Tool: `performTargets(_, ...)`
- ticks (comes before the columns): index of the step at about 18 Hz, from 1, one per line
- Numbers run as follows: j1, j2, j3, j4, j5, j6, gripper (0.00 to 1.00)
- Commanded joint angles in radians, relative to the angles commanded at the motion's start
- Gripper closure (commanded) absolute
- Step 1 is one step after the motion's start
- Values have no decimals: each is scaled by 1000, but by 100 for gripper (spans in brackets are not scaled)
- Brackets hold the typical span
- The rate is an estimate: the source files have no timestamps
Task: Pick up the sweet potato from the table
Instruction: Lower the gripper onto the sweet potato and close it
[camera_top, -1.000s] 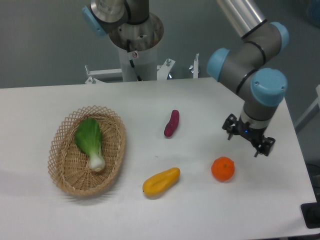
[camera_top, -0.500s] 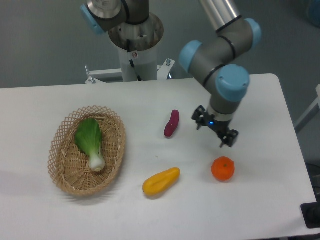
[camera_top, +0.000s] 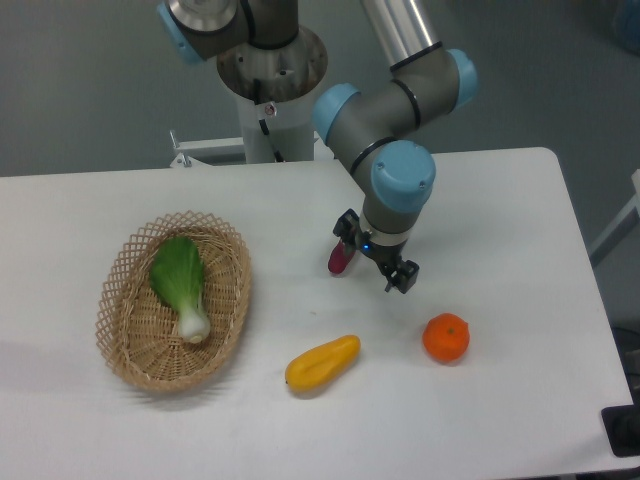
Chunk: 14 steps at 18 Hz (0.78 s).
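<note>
While the gripper (camera_top: 374, 258), fingers apart, hangs beside one sweet potato (camera_top: 338, 261), one orange (camera_top: 446, 337) and one yellow fruit (camera_top: 322, 363) lie near.

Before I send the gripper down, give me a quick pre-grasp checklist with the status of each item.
1. Target located: small dark reddish-purple sweet potato lies on the white table, partly hidden behind the gripper. Ok.
2. Black two-finger gripper centred over it: it sits slightly to the tuber's right. Not ok.
3. Jaws open: the fingers stand apart, nothing between them. Ok.
4. Neighbours clear: yellow-orange oblong fruit and round orange lie well apart from the target. Ok.
5. Woven wicker basket holding the green leafy vegetable is out of the path. Ok.
6. Gripper height above table: cannot tell.
</note>
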Motion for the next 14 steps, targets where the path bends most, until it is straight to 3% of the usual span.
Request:
performTargets(4,-20,-2,-46,38,2,-2,0)
performTargets(10,-38,-2,-78,41,3,-37,0)
performTargets(14,-44,-2,-80,40,5,-37,31)
